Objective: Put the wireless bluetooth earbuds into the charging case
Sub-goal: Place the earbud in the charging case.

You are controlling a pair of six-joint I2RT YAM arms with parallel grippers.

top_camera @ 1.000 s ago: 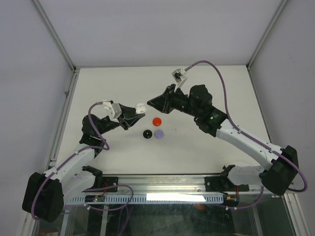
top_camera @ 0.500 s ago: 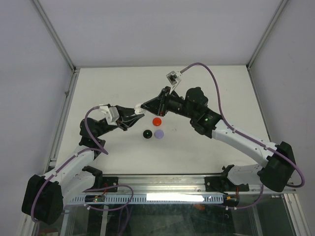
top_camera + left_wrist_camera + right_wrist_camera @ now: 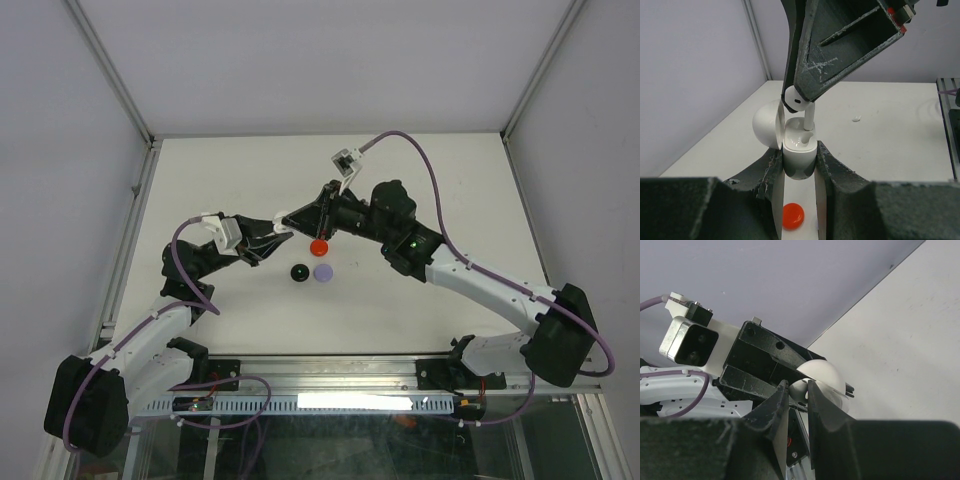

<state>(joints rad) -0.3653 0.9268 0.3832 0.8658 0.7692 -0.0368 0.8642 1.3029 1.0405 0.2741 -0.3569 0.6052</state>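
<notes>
Swinging leftward across the tabletop [image 3: 440, 180] since the earlier frames, the right gripper [image 3: 291, 217] had brought its tip over to meet the left gripper [image 3: 281, 231], which had itself barely moved.

In the left wrist view, the left gripper's fingers [image 3: 828, 165] were clamped on either side of the white charging case [image 3: 799, 156], holding it upright with its domed lid [image 3: 767, 124] hinged open to the left. The right gripper's fingers [image 3: 840, 45] came down from above, pinching a white earbud [image 3: 799, 102] by its head. The earbud's stem pointed down into the open top of the case, and its tip seemed to be just entering the well, though the angle left that uncertain.

The right wrist view showed the same pinch from behind: the two dark fingertips pressed on the earbud [image 3: 799, 388], with the pale lid [image 3: 823, 377] just beyond it.

Below and to the right of the meeting grippers, a red disc [image 3: 319, 246] lay on the tabletop, with a black disc [image 3: 298, 271] and a lavender disc [image 3: 323, 271] side by side nearer the arm bases. The red disc also showed between the left fingers, under the case.
</notes>
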